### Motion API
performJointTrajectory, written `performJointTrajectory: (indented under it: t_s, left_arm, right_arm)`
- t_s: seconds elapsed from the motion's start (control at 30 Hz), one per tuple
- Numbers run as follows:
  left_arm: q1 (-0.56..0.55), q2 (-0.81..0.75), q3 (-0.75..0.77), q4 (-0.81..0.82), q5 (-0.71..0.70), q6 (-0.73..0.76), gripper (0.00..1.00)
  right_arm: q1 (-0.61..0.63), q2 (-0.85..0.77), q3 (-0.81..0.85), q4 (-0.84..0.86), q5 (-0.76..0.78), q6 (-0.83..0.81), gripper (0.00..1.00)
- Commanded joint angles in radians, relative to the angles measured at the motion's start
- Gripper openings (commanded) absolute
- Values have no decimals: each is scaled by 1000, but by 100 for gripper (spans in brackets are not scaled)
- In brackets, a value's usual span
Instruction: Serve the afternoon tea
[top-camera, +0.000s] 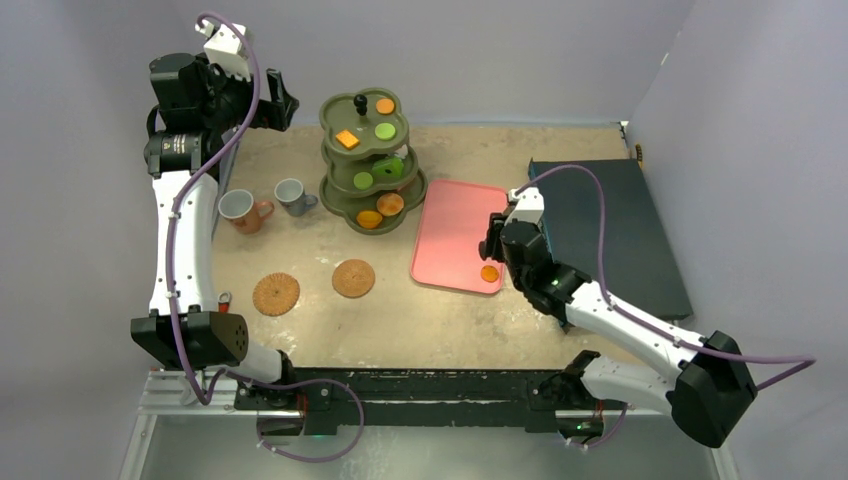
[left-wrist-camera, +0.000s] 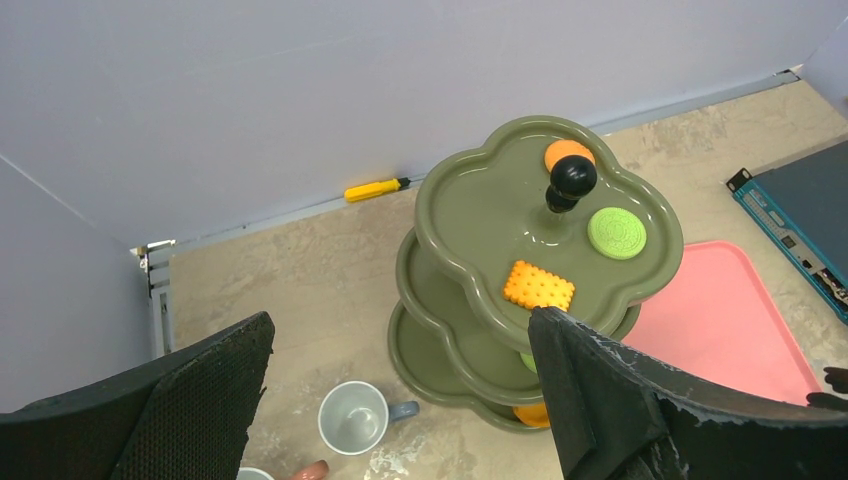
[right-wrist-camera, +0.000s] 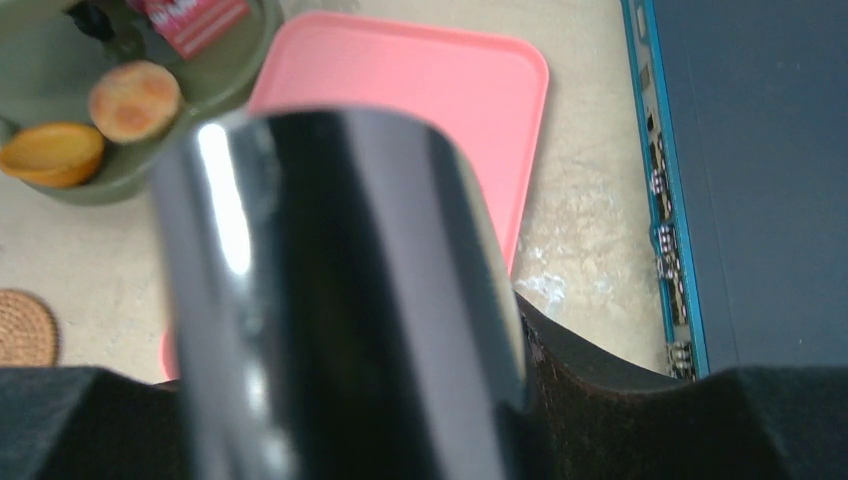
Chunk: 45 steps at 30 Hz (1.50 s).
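Right tool (top-camera: 495, 241) grips the black tongs (right-wrist-camera: 340, 300) over the pink tray (top-camera: 450, 210), just above a lone orange pastry (top-camera: 489, 273) at its near edge. The left tool (top-camera: 278, 103) gapes empty by the stand (left-wrist-camera: 440, 190). Next, I reckon: pinch that pastry and carry it left.

Readable text: none that I can make out in any view.
Red piece (right-wrist-camera: 190, 18) by the stand (right-wrist-camera: 228, 72): pale marks on it, too blurred to read.
Blue edge strip (right-wrist-camera: 655, 150) of the dark box (right-wrist-camera: 770, 180): tiny white marks, too small to read.
Brands, numbers, signs: none legible.
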<state>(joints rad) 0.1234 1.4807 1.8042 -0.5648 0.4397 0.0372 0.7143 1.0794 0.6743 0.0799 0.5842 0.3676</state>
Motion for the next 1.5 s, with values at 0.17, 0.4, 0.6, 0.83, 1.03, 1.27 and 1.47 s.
performJointTrajectory:
  t_s: [0.17, 0.4, 0.6, 0.83, 1.03, 1.27, 1.47]
  left_arm:
    - [9, -20, 9, 22, 19, -11, 99]
    - [8, -19, 13, 23, 17, -11, 99]
    - [9, -17, 14, 23, 21, -16, 99]
    - [8, -18, 16, 23, 15, -11, 99]
    - [8, -19, 19, 20, 15, -11, 99]
    - [9, -19, 26, 20, 13, -10, 99]
    - [9, -19, 29, 20, 11, -8, 99]
  right_arm:
    - [5, -3, -37, -10, 1, 63, 51]
    - [8, 4, -58, -4, -12, 78, 51]
    - [16, 7, -72, -6, -10, 86, 51]
    - [34, 36, -77, -4, 7, 94, 51]
    - [47, 50, -71, -10, 25, 98, 51]
    - [82, 65, -55, -35, 58, 114, 51]
    - [114, 93, -39, -64, 89, 140, 52]
